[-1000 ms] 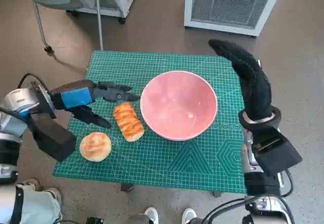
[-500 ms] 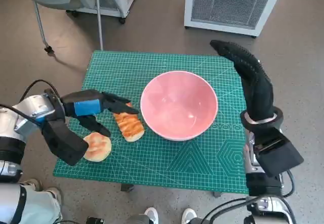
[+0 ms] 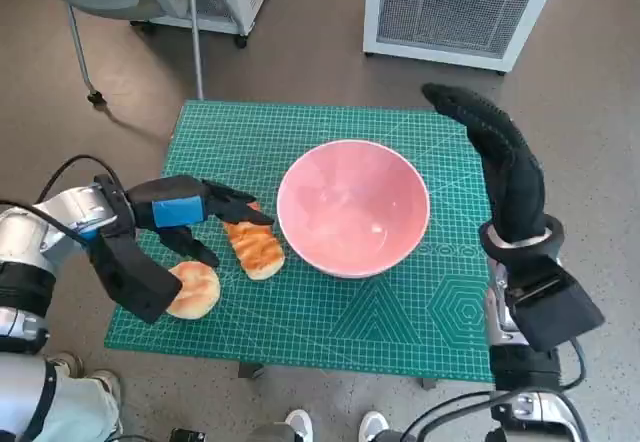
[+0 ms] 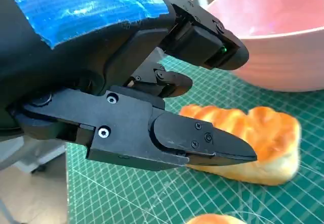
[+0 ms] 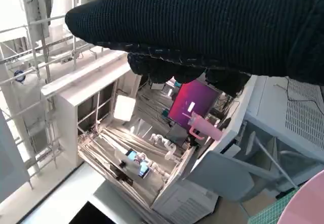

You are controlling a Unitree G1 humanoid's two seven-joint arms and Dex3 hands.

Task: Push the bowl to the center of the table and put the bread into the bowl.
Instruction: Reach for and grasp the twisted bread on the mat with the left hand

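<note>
The pink bowl [image 3: 353, 207] stands empty near the middle of the green mat [image 3: 340, 327]. Left of it lies a long braided bread [image 3: 256, 246], with a round bun [image 3: 192, 290] nearer the front left corner. My left hand [image 3: 195, 212] hovers with fingers apart over the long bread's far end and holds nothing. The left wrist view shows its black fingers [image 4: 202, 140] spread just above the long bread [image 4: 258, 143], with the bowl [image 4: 278, 46] behind. My gloved right hand [image 3: 497, 152] hangs stretched out beside the bowl's right side, holding nothing; the glove [image 5: 212, 26] spans the top of its own view.
A white slatted unit [image 3: 460, 7] and a chair's leg [image 3: 85, 52] stand on the floor beyond the table. A person's shoes [image 3: 330, 424] show at the table's front edge. A bowl rim [image 5: 306, 201] shows low in the right wrist view.
My left hand has come down and nearer the front, from beside the long bread's far end to over it. The right hand has drifted slightly right. Bowl and breads have not moved.
</note>
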